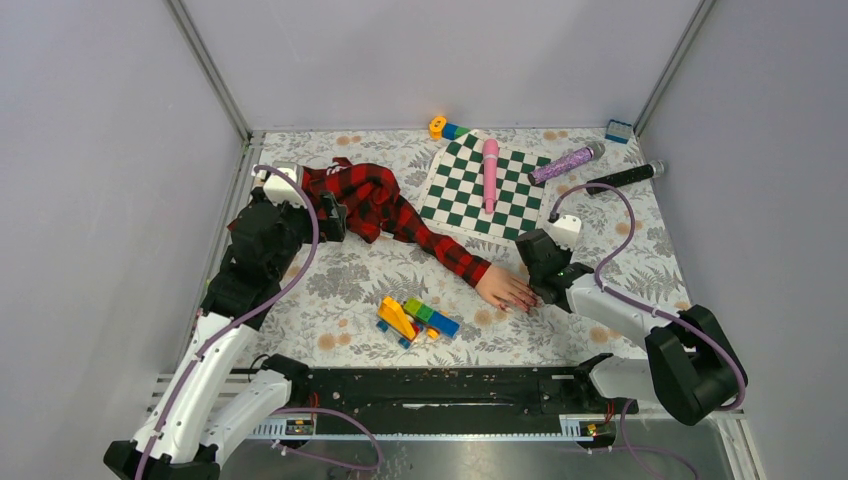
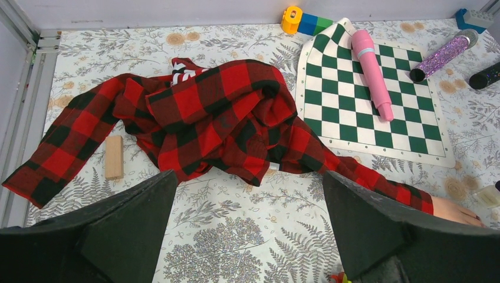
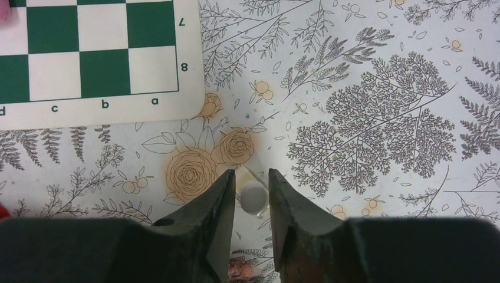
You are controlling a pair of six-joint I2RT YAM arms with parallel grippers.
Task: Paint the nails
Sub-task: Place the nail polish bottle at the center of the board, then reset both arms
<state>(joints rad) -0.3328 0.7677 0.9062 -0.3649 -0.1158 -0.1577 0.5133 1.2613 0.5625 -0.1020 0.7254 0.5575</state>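
Your right gripper [image 3: 250, 177] is pinched narrow on a small pale bottle [image 3: 253, 197]. Both fingers touch its sides, low over the floral counter [image 3: 377, 118]. It sits right of middle, just beside the fingertips of the mannequin hand [image 1: 503, 289].

The hand lies palm down, right of centre and nearer the near edge than the far one. The nails [image 2: 475, 219] are at its tips. One dark-red nail shows at the bottom edge of the right wrist view. From the top camera they are small but visible.

Your left gripper [image 2: 247, 177] has its fingers spread wide with nothing between them. It hangs near the left edge over the bunched red-black plaid shirt [image 1: 365, 200]. The shirt's sleeve runs diagonally across the counter to the hand's wrist.

- Green-white chessboard mat [image 1: 455, 195]: by the far edge, right of centre, with a pink tube [image 1: 490, 172] lying on it.
- Glittery purple tube [image 1: 565, 163] and black tube [image 1: 625, 178]: toward the far right corner.
- Pile of coloured blocks [image 1: 412, 318]: middle, near the near edge.
- Small wooden block [image 2: 114, 156]: by the left edge, beside the shirt.
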